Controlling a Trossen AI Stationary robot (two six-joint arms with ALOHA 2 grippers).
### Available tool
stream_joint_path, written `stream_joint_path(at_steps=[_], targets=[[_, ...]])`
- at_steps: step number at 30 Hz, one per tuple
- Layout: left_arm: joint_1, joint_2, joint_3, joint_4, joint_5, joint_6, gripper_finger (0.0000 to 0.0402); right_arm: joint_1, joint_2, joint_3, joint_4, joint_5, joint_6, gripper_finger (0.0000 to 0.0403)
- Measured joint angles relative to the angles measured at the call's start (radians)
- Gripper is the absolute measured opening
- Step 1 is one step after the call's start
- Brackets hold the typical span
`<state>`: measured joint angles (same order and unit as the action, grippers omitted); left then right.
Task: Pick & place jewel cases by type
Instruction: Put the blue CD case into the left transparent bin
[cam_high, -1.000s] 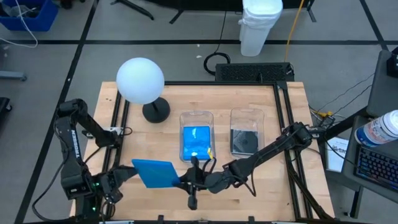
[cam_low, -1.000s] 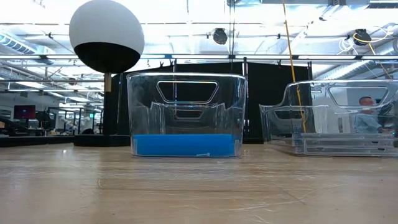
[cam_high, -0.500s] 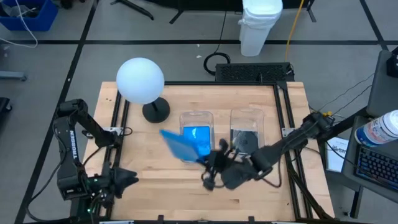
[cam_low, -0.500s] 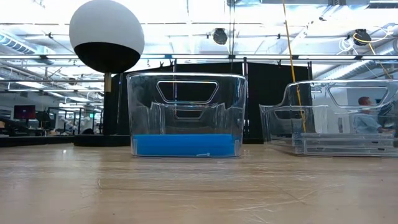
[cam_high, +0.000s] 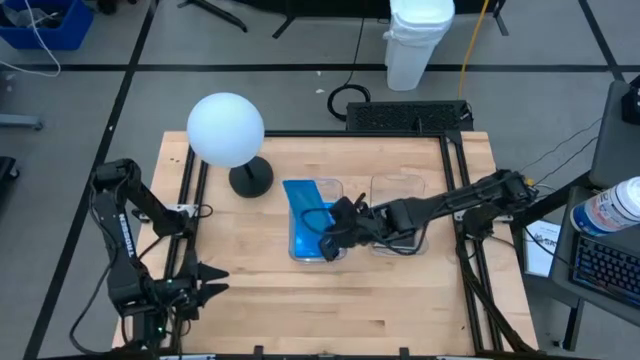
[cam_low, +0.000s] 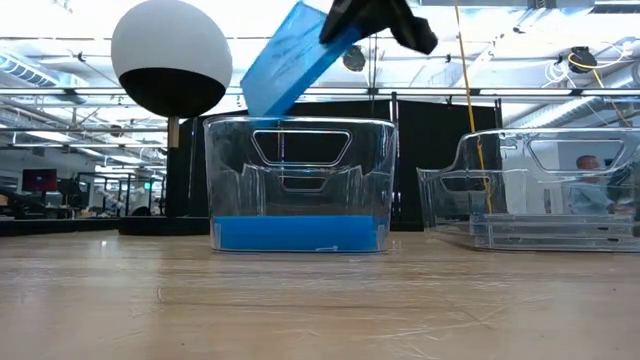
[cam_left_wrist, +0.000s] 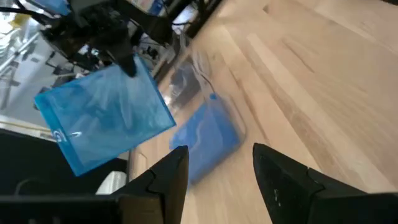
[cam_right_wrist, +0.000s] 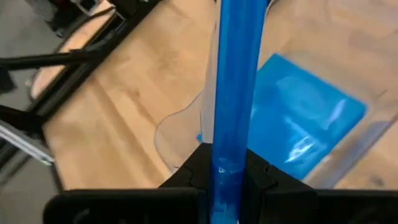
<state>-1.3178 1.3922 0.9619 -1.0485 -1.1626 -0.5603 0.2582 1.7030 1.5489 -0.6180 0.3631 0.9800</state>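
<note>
My right gripper (cam_high: 333, 226) is shut on a translucent blue jewel case (cam_high: 305, 205) and holds it in the air over the left clear bin (cam_high: 330, 186). The case also shows in the low view (cam_low: 285, 60) and in the left wrist view (cam_left_wrist: 102, 121). More blue cases (cam_right_wrist: 305, 118) lie flat on that bin's floor. Dark cases (cam_high: 392, 228) lie in the right clear bin (cam_high: 398, 183). My left gripper (cam_high: 205, 285) is open and empty near the table's front left, and it also shows in its own view (cam_left_wrist: 221, 171). My right gripper pinches the blue case between its two fingers (cam_right_wrist: 194, 167) across its thin body, at its upper end (cam_low: 335, 35). The arm comes from the table's right. The case is lifted clear, tilted, and hangs slanting down from the fingers, above the bin's rim.
A white ball lamp on a dark round base (cam_high: 226, 130) stands at the table's far left, close to the left bin. Bare wooden tabletop (cam_high: 330, 300) lies in front of the bins. Black rails (cam_high: 185, 200) run along the table's sides.
My right gripper has carried the blue case from near the table's front middle toward the far edge and slightly down, until it stands over the left bin. The case has tipped from lying nearly flat to a steep slant. My left gripper has stayed at the front left.
</note>
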Motion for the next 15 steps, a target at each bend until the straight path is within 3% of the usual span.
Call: stream_joint_path(at_steps=[5,15], targets=[[-0.010,0.000,-0.032,0.000,0.022,-0.042,0.0184,-0.045,0.001,-0.074,0.109,-0.102,0.102,0.0025],[-0.044,0.000,-0.032,0.002,0.022,-0.070,0.0184,-0.080,0.000,-0.238,0.296,-0.187,0.285,0.0025]])
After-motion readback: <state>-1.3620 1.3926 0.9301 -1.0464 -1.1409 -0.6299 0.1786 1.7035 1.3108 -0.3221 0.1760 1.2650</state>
